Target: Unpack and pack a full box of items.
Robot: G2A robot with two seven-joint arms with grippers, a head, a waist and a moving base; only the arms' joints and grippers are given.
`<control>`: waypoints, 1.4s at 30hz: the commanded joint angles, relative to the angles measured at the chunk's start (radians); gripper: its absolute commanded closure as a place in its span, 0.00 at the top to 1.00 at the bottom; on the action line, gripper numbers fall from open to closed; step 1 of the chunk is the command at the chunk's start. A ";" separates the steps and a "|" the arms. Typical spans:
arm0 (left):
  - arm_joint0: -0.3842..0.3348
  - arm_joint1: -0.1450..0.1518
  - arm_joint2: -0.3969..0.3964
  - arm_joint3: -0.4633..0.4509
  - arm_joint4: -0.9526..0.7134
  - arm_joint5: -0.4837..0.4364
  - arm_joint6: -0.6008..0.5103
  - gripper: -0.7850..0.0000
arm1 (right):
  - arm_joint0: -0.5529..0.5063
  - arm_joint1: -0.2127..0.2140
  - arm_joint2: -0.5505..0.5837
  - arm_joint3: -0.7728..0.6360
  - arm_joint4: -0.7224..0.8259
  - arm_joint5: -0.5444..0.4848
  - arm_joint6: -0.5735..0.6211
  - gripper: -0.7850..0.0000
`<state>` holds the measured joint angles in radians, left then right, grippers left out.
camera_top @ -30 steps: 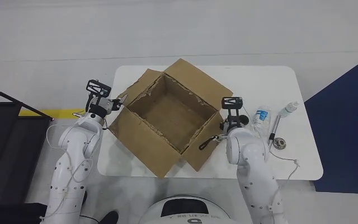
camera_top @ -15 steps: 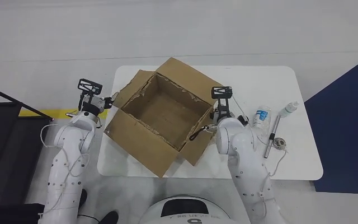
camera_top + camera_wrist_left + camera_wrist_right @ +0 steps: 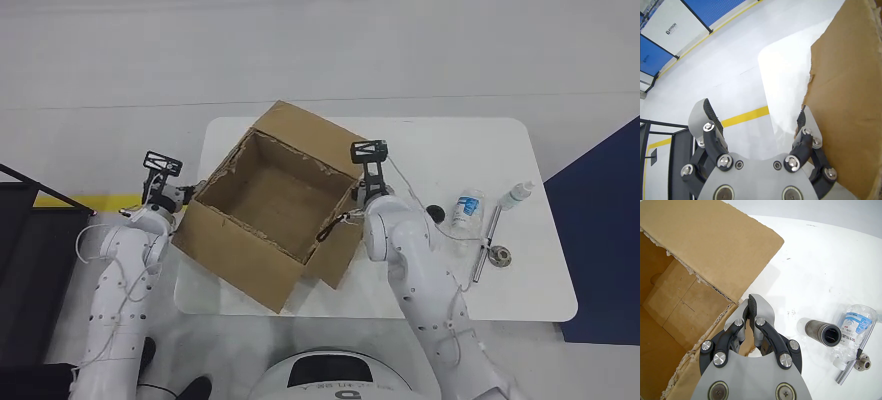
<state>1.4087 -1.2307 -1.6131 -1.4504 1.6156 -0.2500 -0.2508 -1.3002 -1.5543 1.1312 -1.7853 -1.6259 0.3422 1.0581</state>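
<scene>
Holds the left arm bent at the elbow off the table's left side, with the left gripper (image 3: 754,106) just beside the left outer wall of the open cardboard box (image 3: 270,200); has its fingers spread wide apart, one pad (image 3: 802,115) touching the brown outer face, the other out over the floor, clamping nothing. Holds the right arm folded up from the near side of the white table (image 3: 450,150), forearm along the box's right wall, with the right gripper (image 3: 751,306) at the box's right corner; has those fingers pressed together on the torn cardboard rim there, where the side wall meets the far flap. Finds the box standing skewed on the left half of the table, flaps out, bare brown floor showing inside, left corner reaching the table's left edge, near corner close to the front edge. Leaves open white tabletop beyond the box on the far side and a wide stretch to the right. Shows, right of the right gripper and apart from it, a steel linear bearing (image 3: 819,332) standing on its end, just beside a crumpled clear plastic bottle (image 3: 855,330); along the bottle a thin metal rod (image 3: 853,362), a small flanged metal fitting (image 3: 863,363) beside it, and a small white bottle (image 3: 517,190) near the rod's far end
</scene>
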 commanded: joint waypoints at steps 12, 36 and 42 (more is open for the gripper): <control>0.059 0.009 0.012 -0.044 -0.072 -0.151 0.079 1.00 | 0.159 -0.035 -0.089 0.097 -0.023 0.057 0.014 0.06; 0.076 0.016 -0.040 -0.063 -0.106 -0.054 0.093 1.00 | -0.400 0.008 0.248 -0.497 -0.042 0.067 -0.218 1.00; 0.076 0.016 -0.040 -0.063 -0.106 -0.054 0.093 1.00 | -0.400 0.008 0.248 -0.497 -0.042 0.067 -0.218 1.00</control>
<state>1.4850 -1.2148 -1.6535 -1.5139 1.5092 -0.3036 -0.1578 -1.6999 -1.5462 1.3793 -2.2820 -1.6683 0.4088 0.8400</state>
